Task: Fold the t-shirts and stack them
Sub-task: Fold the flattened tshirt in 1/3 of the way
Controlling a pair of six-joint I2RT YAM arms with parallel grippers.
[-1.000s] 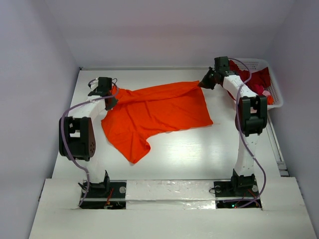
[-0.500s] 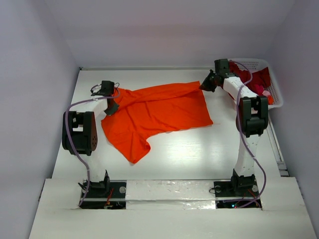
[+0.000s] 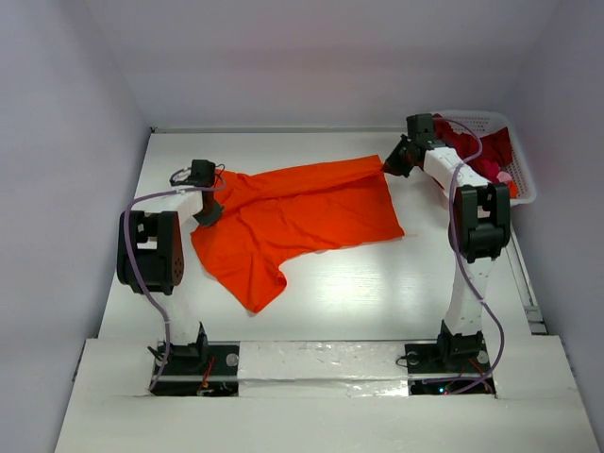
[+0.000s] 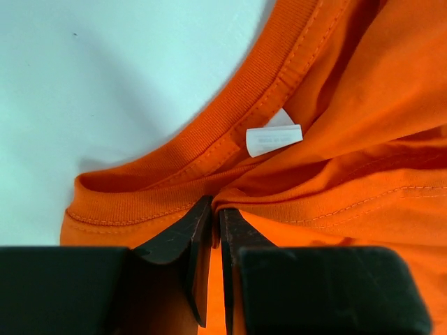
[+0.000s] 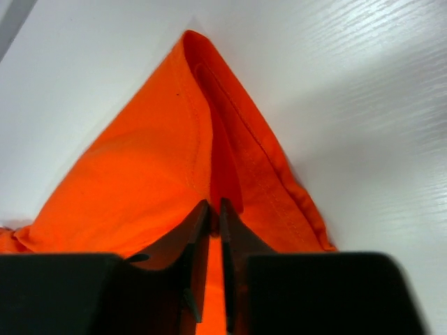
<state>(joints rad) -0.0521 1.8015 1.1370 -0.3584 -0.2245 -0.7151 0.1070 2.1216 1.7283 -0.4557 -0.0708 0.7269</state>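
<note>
White table (image 3: 330, 302), lilac walls (image 3: 57, 189); orange t-shirt (image 3: 302, 212) spread.

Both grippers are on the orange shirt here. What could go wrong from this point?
The left gripper pinches only a thin bunch at the collar; a pull could slip it free.
The right gripper holds just a corner of the shirt, so that may slip too.
The shirt's near end lies skewed, so a fold could come out uneven.
</note>
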